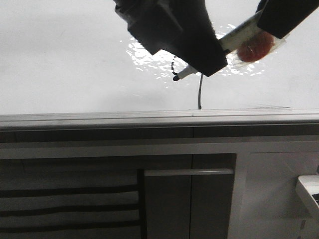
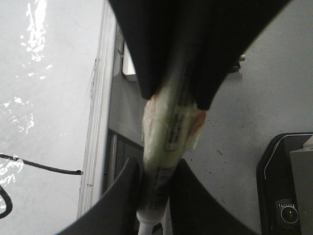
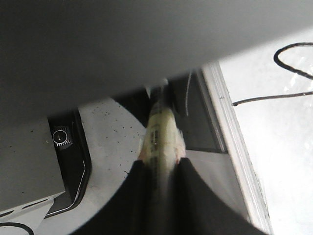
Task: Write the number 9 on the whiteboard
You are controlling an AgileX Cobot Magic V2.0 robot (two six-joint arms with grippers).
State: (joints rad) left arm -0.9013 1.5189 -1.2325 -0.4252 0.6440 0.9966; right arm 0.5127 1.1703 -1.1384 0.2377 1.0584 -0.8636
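Note:
The whiteboard point(image 1: 65, 55) fills the far half of the front view, with a glare patch at its middle. The number 9 point(image 1: 200, 92) is drawn there in thin black line: its long tail runs toward the rail and part of its loop shows beside the marker tip. A white marker point(image 1: 182, 74) has its black tip on the board by the loop. My left gripper point(image 1: 197, 67) is shut on the marker's front part. My right gripper point(image 1: 264, 27) is shut on its rear, by a red-taped wrap point(image 1: 255, 47). The marker shows between my left gripper's point(image 2: 156, 188) fingers and my right gripper's point(image 3: 160, 171) fingers. The 9 also shows in the right wrist view point(image 3: 288, 73).
A grey metal rail point(image 1: 159, 119) runs along the board's near edge. Grey cabinet panels point(image 1: 189, 199) stand below it. A black device point(image 2: 286, 191) lies on the grey floor and also shows in the right wrist view point(image 3: 68, 147). A white object point(image 1: 309, 191) sits at the lower right.

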